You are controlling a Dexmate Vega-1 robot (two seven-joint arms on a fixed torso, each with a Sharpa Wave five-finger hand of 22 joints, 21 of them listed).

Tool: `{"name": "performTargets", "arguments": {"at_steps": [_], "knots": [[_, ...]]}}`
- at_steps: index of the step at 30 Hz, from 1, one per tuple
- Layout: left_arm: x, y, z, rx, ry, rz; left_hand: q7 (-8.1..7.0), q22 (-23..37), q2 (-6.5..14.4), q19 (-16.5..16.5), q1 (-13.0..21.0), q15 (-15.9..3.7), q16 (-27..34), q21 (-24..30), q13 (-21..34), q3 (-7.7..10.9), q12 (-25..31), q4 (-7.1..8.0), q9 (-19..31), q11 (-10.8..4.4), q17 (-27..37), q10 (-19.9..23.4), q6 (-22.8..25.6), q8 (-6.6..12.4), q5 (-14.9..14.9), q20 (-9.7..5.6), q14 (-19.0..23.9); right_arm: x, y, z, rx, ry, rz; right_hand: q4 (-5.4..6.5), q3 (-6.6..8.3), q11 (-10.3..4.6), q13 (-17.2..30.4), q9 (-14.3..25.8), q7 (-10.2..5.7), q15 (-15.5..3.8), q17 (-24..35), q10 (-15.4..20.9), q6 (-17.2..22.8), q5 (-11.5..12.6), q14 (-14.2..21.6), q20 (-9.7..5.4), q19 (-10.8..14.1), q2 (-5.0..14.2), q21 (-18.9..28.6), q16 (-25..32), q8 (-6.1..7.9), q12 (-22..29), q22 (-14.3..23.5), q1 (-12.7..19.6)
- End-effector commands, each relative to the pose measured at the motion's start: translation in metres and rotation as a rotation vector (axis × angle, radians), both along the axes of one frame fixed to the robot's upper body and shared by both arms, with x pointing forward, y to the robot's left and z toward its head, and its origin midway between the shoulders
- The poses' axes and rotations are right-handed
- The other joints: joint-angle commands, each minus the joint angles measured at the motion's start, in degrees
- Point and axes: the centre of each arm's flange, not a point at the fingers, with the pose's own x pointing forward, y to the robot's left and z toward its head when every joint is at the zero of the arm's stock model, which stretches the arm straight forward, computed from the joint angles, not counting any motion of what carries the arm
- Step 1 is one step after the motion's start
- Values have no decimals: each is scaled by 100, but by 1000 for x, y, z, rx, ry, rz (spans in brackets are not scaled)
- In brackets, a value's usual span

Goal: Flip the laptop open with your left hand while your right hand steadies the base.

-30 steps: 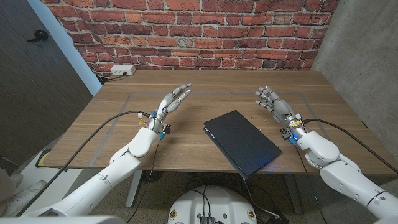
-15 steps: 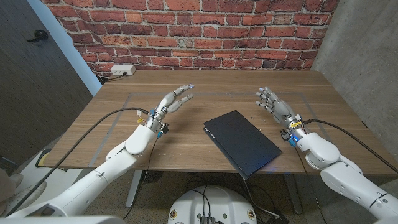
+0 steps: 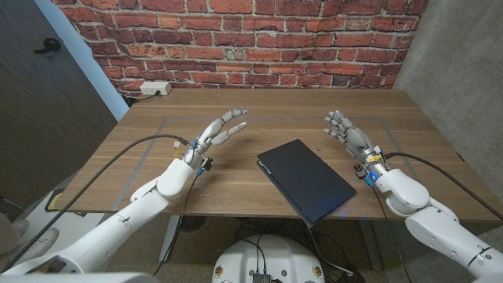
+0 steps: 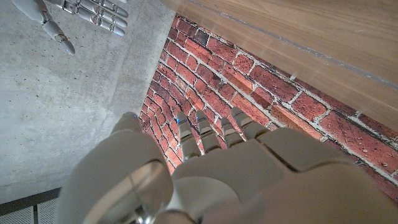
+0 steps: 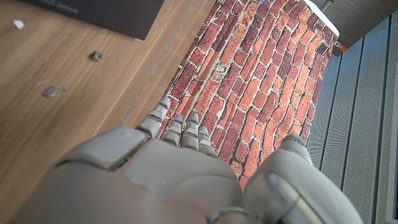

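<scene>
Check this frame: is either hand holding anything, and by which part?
Nothing is held. The left hand and right hand are open above the table, clear of the closed laptop.

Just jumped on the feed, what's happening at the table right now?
Nothing is being handled yet. A closed black laptop lies at an angle on the wooden table, between the two arms. The left hand is to its left, fingers spread and holding nothing. The right hand is beside the laptop's right edge, also open. Neither hand touches the laptop.
</scene>
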Motion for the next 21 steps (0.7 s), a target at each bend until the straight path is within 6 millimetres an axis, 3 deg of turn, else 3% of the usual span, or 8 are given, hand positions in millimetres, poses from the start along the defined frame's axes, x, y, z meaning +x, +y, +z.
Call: {"name": "performTargets", "arguments": {"at_steps": [1,4,13,16,21], "knots": [[-9,1,-2,74,-108,33,-88,17,85,-29,25,-778,8,-16,34,46,-68,-16,33,-63,-6,-121,-380,-121,-11,-417,-78,-3,-1,-1,8,2,-12,-28,6,9,32,24,26,4,12,7,-17,-12,-16,-10,-41,12,-17,14,-22,6,30,68],[-12,1,-2,99,-138,47,-145,18,35,-93,101,-713,13,-16,48,62,-161,-110,66,-25,-9,-475,-998,-158,-14,-339,-167,-2,-1,-2,20,8,-4,-25,3,9,32,24,39,6,14,8,-9,-13,-13,-4,-40,13,-15,17,-17,8,30,61],[-18,-1,0,180,-175,45,-176,20,-26,-155,130,-662,10,-23,57,49,-188,-161,86,-21,-6,-680,-1132,-106,-2,-272,-253,-2,-1,-2,22,9,-7,4,-14,4,32,24,46,2,27,4,-6,-15,-21,-6,-37,29,-13,24,-9,12,31,8],[-20,-5,2,232,-180,34,-191,29,-10,-310,303,-493,1,-28,69,125,-261,-309,133,32,10,-1472,-1543,-94,23,-163,-478,-2,-2,-2,20,7,-8,8,-19,5,32,24,40,1,29,6,-3,-15,-22,-4,-37,28,-13,26,-6,15,31,-2],[-26,-11,7,296,-192,21,-184,34,-31,-637,389,-421,-43,-73,79,154,-252,-405,185,59,26,-1998,-1708,-18,36,-96,-934,-3,-3,-2,22,8,-9,12,-27,4,32,24,48,4,30,1,1,-15,-20,-4,-36,27,-12,28,-1,16,31,-14]]}}
